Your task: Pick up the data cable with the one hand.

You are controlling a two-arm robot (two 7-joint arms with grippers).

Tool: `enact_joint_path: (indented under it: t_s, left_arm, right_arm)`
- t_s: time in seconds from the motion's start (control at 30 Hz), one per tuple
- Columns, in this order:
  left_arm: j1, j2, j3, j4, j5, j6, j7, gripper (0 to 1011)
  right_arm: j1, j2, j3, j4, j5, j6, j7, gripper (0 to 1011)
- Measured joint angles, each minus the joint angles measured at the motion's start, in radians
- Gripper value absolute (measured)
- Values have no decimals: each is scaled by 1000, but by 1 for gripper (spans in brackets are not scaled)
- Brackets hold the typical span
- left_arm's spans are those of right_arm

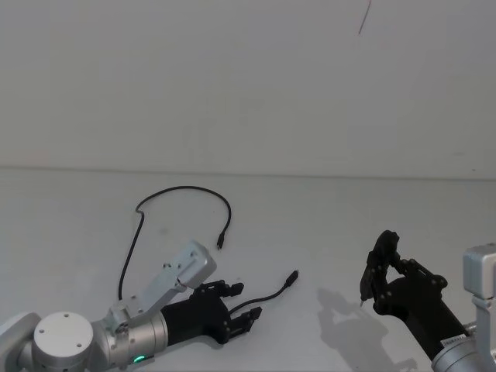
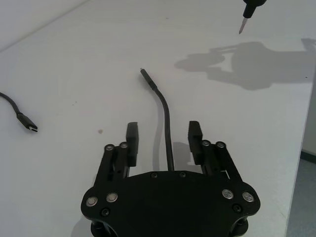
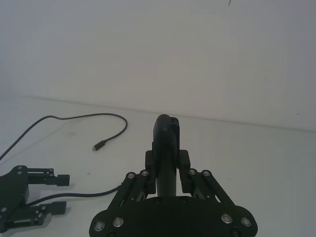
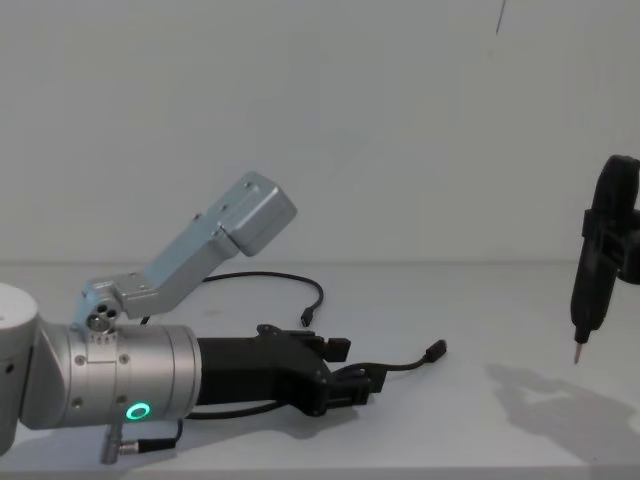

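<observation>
Find the left gripper [image 1: 242,302] low at the lower left of the head view, jaws spread, one finger on either side of the data cable [image 1: 186,188]. Trace that cable across the white table [image 1: 349,217]: out from between the fingers [image 2: 196,140] to a plug just right of centre, and, beyond the arm, up in a loop through the middle left to a second plug near the centre. Lies flat, by the look of the left wrist view, and runs almost straight down the middle of the gap, touching neither finger. Keep the fingertips down close to the surface, to stop so thin a cord slipping beneath pads held high. Close slowly and evenly, centred, to pinch the cord rather than shove it sideways. Lift only after a firm pinch; expect the loose loop to drag and swing. Leave alone the right gripper [image 3: 167,160] at the lower right of the head view, raised off the table and clamped on a slim pen-shaped tool [image 3: 165,131].
</observation>
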Motion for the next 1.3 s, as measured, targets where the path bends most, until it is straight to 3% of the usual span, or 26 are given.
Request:
enact_joint_path:
  t_s: [0.6, 1.03, 1.3]
  left_arm:
    - [-6, -12, -3, 19, 2, -1, 3, 56]
    - [2, -12, -14, 8, 0, -8, 2, 51]
    - [14, 2, -30, -38, -34, -21, -37, 51]
  right_arm:
    - [0, 0, 0, 0, 0, 0, 0, 269]
    - [0, 0, 0, 0, 0, 0, 0, 269]
    - [0, 0, 0, 0, 0, 0, 0, 269]
